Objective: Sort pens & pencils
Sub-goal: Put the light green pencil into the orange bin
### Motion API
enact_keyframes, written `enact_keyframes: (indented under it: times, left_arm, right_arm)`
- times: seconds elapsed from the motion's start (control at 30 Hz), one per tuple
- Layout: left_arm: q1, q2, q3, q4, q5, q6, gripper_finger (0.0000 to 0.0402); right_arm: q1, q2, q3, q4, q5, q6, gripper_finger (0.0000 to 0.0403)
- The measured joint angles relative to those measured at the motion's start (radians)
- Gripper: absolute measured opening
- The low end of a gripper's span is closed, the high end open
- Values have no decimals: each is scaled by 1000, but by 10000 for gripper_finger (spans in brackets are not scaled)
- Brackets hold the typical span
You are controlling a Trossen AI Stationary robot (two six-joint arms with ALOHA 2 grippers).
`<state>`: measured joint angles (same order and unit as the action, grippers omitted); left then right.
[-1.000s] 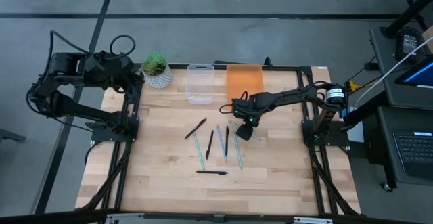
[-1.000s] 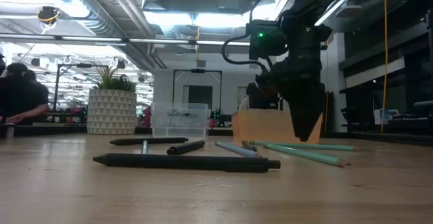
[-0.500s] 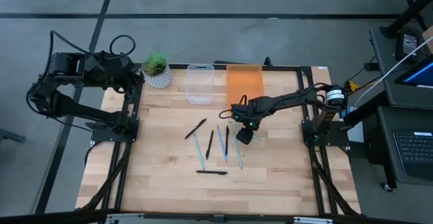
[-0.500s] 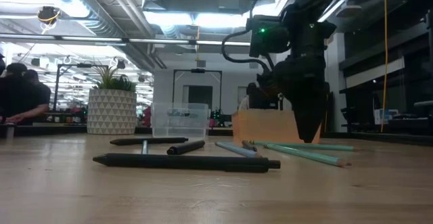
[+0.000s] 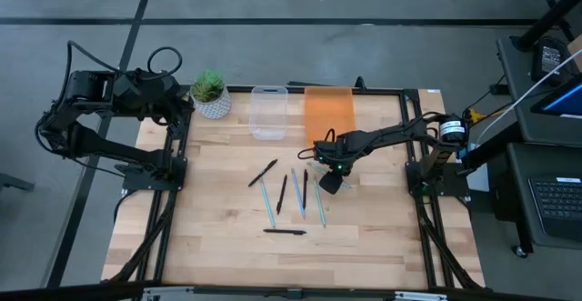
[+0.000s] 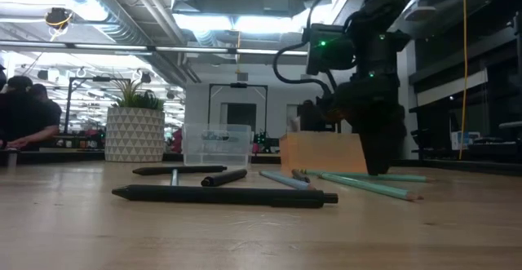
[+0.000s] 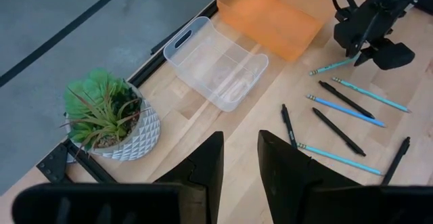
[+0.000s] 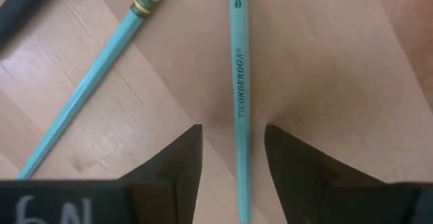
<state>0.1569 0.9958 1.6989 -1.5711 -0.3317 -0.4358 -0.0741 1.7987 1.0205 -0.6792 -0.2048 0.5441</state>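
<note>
Right wrist view is cutting off both ends of the slim pale teal-green wooden pencil [image 8: 238,95] lying on the wooden table [image 5: 364,237], between the right gripper's [image 8: 232,158] parted dark fingers. Its arm is stretching low toward the table's middle; the left gripper [image 7: 237,163], slightly open, is hanging back near the potted plant.

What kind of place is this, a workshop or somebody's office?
Probably a robotics lab or workshop: a wooden table in a dark metal frame on bare concrete floor, exposed ceiling ducts overhead, and people at benches behind.
</note>
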Motion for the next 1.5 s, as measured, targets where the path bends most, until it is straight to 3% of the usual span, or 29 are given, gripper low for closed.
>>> enact_keyframes:
  times: [0.27,0.7,1.5]
  left_arm:
    - [0,0,0,0,0,0,86]
    - [0,0,0,0,0,0,86]
    - [0,0,0,0,0,0,86]
  right_arm:
    - [1,2,9,-8,4,-4,159]
    - [9,3,9,3,-9,2,97]
    - [56,2,5,0,50,89,94]
